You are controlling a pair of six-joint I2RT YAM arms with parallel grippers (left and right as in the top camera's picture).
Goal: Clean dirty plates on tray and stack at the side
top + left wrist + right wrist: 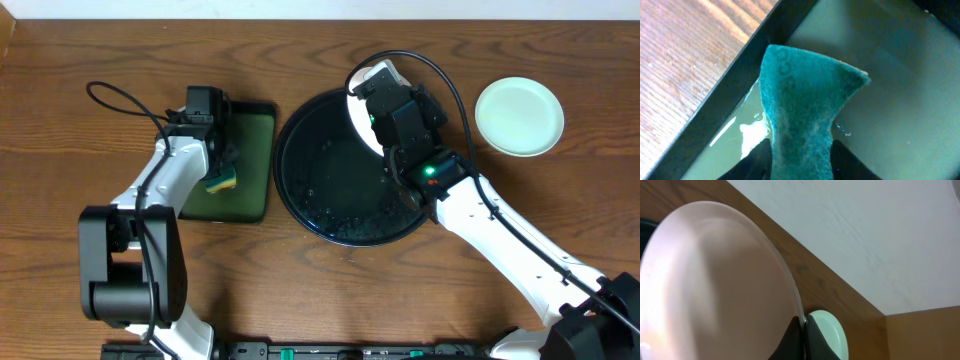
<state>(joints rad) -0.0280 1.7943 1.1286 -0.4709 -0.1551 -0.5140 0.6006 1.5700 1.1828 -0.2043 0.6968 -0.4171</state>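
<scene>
White plate (357,112) stands tipped on its edge over the far side of the black tray (320,175), rim pinched in the right gripper (803,330). The mint plate (519,117) lies on the table near its right. The sponge (805,100), squeezed by the left gripper (801,161), is well off to its left.

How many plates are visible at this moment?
2. A white plate is held by its rim in the right gripper, tilted above the black tray. A pale mint plate lies on the table beside the tray; another may be hidden beneath it.
</scene>
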